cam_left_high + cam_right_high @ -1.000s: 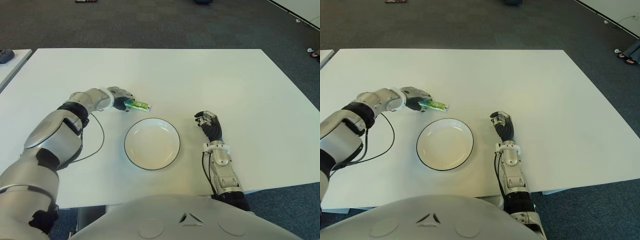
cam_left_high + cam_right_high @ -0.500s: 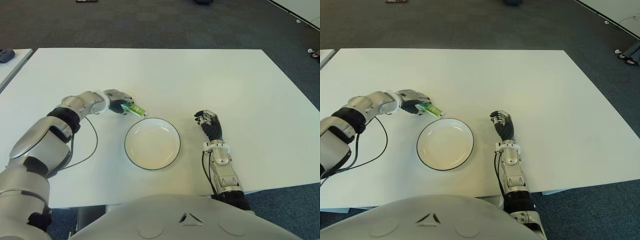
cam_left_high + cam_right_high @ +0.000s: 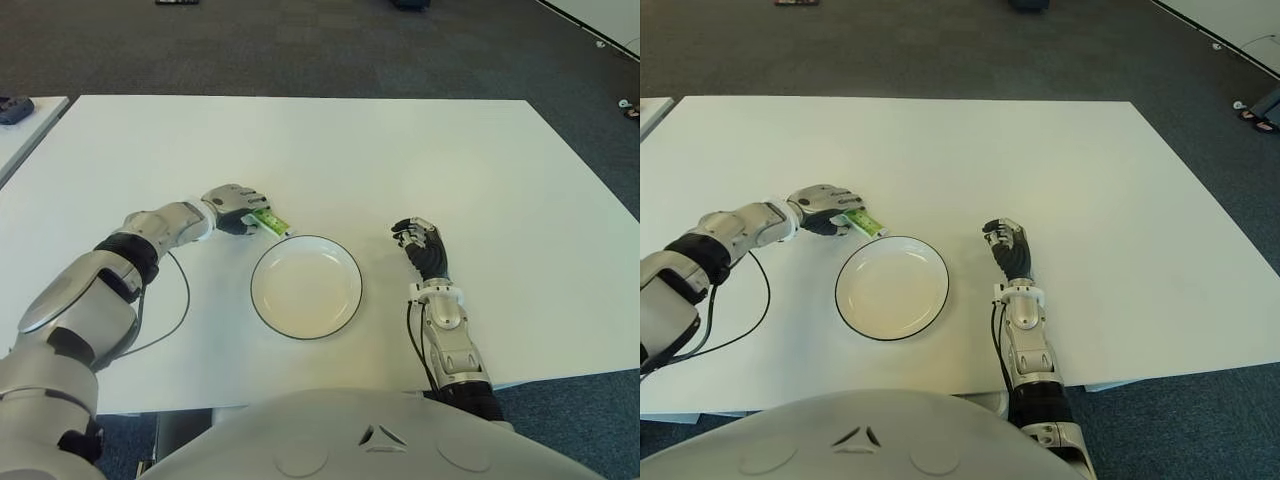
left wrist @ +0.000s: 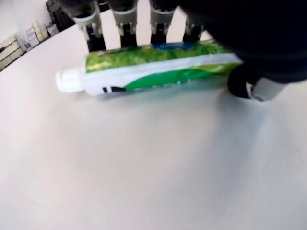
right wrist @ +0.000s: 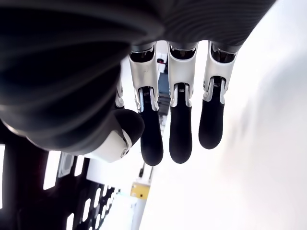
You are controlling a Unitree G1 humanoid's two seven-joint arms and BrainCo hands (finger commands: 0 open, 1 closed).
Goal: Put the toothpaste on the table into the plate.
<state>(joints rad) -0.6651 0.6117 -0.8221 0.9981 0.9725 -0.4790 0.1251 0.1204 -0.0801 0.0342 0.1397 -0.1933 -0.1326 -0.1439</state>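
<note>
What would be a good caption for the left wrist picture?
The left hand is open around a green-and-white toothpaste tube on the white table.

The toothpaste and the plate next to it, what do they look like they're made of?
The toothpaste, lying at the open left hand, looks like a soft plastic tube: glossy green-and-white print, white cap. The plate looks like glazed ceramic or enamel, smooth white with a thin dark rim; which one can't be told. The right hand shows right of the plate.
</note>
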